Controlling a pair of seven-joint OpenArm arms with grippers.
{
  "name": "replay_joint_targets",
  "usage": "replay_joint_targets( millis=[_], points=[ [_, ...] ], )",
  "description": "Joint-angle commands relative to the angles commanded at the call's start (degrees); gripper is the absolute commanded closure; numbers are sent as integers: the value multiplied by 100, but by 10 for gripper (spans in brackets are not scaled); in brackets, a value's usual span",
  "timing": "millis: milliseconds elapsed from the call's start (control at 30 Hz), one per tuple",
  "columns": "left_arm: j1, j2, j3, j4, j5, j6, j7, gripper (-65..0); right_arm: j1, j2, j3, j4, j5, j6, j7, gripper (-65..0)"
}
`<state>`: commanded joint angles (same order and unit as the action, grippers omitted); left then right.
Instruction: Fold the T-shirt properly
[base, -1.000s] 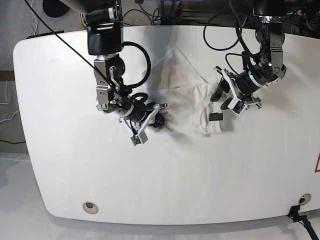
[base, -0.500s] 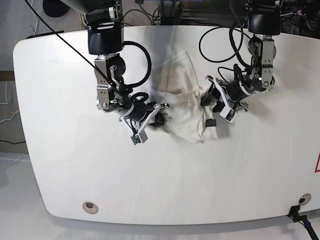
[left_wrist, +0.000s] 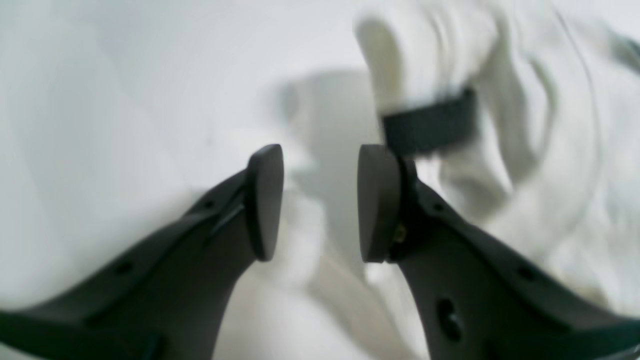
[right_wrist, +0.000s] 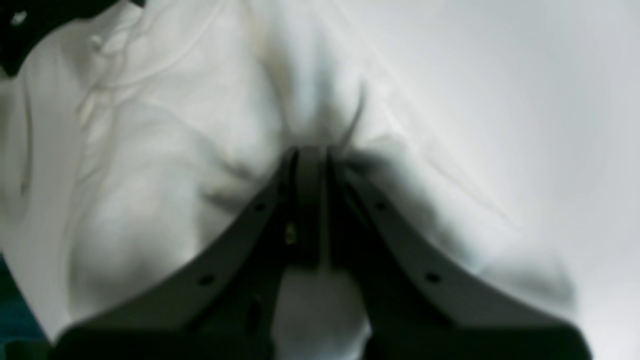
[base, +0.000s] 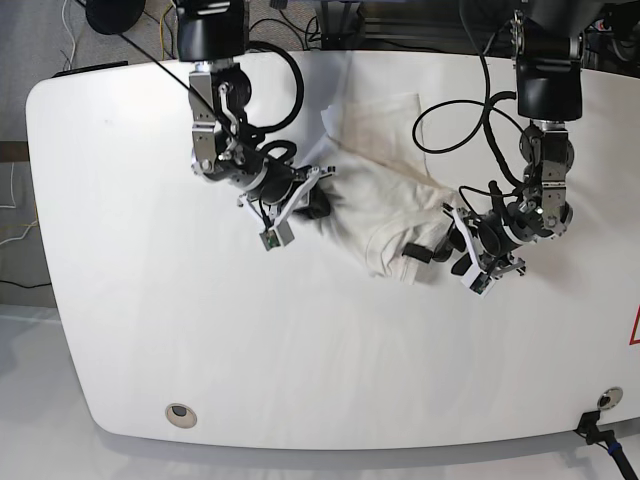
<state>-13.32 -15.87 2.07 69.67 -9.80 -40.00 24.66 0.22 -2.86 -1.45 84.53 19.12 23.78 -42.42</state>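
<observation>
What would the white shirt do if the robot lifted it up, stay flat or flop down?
The white cotton T-shirt would probably flop and sag: it already lies crumpled in soft folds on the white table. It likely bunches wherever it is pinched, as by the right gripper. It seems light, since two thin fingers drag it.

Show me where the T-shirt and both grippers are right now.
T-shirt (base: 385, 215): base view, middle of the crumpled cloth.
Left gripper (left_wrist: 320, 202): left wrist view, gap between its open fingers.
Right gripper (right_wrist: 310, 165): right wrist view, fingertips pinching cloth.
</observation>
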Motion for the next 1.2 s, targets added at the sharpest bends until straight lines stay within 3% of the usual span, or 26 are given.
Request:
replay_joint_targets(
  millis=[133, 267, 367, 500, 767, 867, 1200],
  points=[
    [167, 0, -79, 229, -26, 0, 26, -228, 35, -44, 9, -26, -18, 0, 0, -25],
    [905, 0, -299, 1363, -26, 0, 79, -228, 202, -35, 0, -35, -18, 0, 0, -25],
    [1424, 9, -527, 2136, -26, 0, 475, -228, 352, -26, 0, -158, -18, 0, 0, -25],
    [1934, 53, -571, 2620, -26, 0, 527, -228, 466, -26, 0, -299, -26, 0, 0, -25],
    [1978, 176, -571, 1943, -26, 0, 501, -228, 475, -26, 0, -299, -26, 0, 0, -25],
    [1714, 325, -563, 1521, -9, 0, 273, -228, 475, 53, 0, -281, -26, 0, 0, -25],
    [809, 360, -149, 185, 0, 0, -185, -228, 237, 88, 0, 141, -18, 0, -9, -25]
  ],
)
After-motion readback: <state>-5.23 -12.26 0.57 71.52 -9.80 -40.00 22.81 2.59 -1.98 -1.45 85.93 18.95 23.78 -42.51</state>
